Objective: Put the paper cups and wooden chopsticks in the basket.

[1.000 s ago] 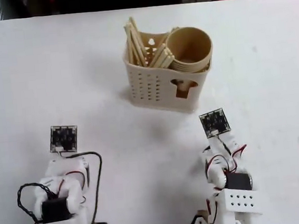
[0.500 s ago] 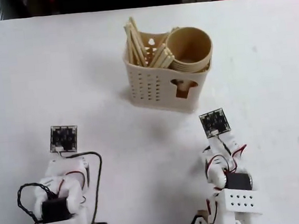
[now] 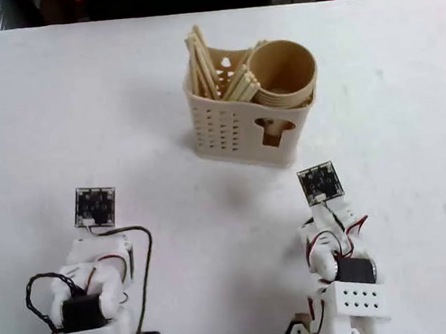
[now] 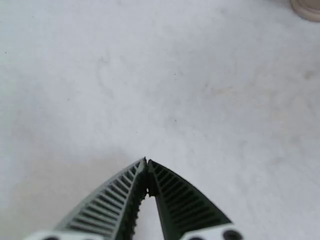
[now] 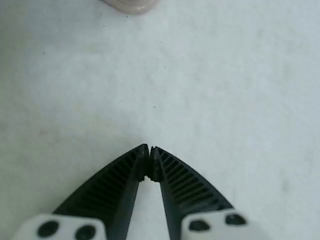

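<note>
Paper cups (image 3: 282, 70) and wooden chopsticks (image 3: 206, 62) in basket (image 3: 235, 130); both grippers closed, empty.
Basket: cream, perforated walls, toward the far edge of the white worktop (image 3: 83, 109), about mid-width. Tan cups nested in one half, count hidden by the nesting. Pale chopsticks lean bundled in the other half. Dark room beyond the far edge. Left gripper (image 4: 147, 167) and right gripper (image 5: 150, 155) sit over bare worktop by the near edge, tips together, nothing held. Beige sliver (image 5: 129, 5) cut off by the frame, identity unclear.
</note>
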You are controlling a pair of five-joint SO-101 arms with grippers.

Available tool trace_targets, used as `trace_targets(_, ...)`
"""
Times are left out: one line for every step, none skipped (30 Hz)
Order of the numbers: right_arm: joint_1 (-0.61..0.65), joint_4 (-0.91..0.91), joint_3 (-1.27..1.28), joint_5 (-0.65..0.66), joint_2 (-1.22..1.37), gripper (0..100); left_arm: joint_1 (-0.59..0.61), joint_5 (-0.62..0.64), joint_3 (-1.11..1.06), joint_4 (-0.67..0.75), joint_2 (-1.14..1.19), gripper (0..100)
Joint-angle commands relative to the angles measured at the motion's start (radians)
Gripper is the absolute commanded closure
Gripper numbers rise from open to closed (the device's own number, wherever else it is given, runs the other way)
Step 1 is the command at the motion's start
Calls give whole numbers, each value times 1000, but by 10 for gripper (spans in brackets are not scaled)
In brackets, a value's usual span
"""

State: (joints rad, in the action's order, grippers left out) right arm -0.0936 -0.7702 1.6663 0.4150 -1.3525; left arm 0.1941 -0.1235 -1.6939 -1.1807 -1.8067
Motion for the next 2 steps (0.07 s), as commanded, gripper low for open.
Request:
trace_targets(10,16,0,9,-10,981,12,9,0,-3,-10,975)
trace_targets(10,16,0,9,-10,981,12,9,0,-3,-10,975)
